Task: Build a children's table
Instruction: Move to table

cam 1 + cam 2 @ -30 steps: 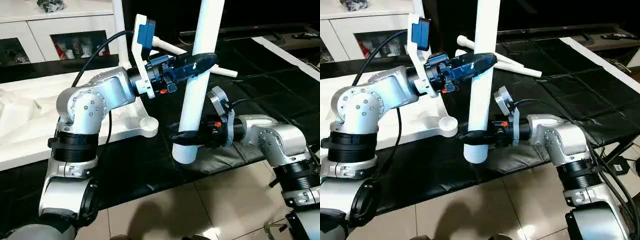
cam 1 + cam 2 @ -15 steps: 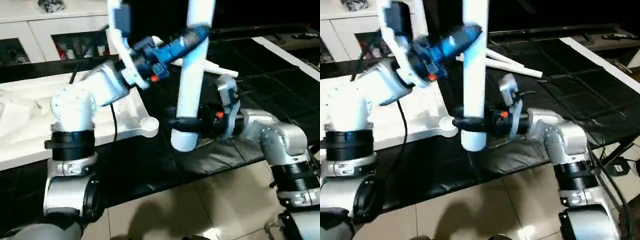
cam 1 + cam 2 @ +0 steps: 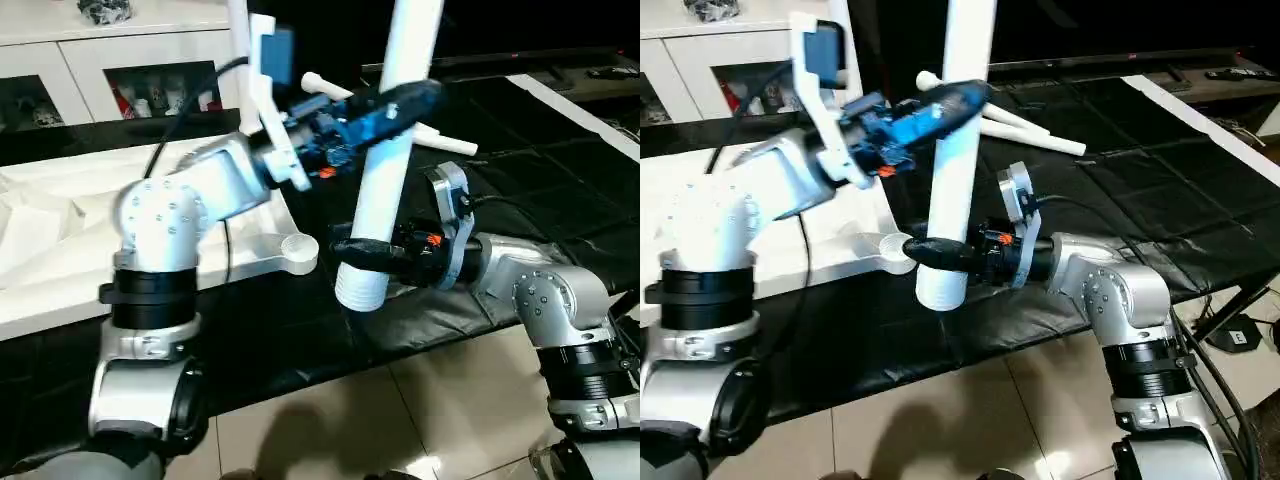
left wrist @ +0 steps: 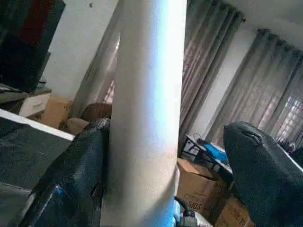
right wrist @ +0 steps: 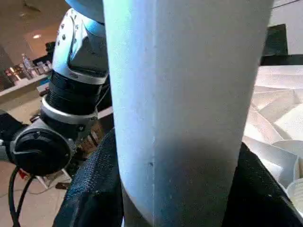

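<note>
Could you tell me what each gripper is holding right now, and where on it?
The right gripper clamps the upright white table leg near its lower end. The left gripper stands open around the leg higher up, holding nothing.

A white table leg [image 3: 958, 150] stands nearly upright above the black-covered table [image 3: 1160, 170], clamped near its lower end by the right gripper [image 3: 940, 252]. The left gripper [image 3: 958, 100] reaches across the leg higher up. Behind, the white tabletop [image 3: 855, 225] lies flat, another leg [image 3: 1025, 128] resting beyond.
</note>
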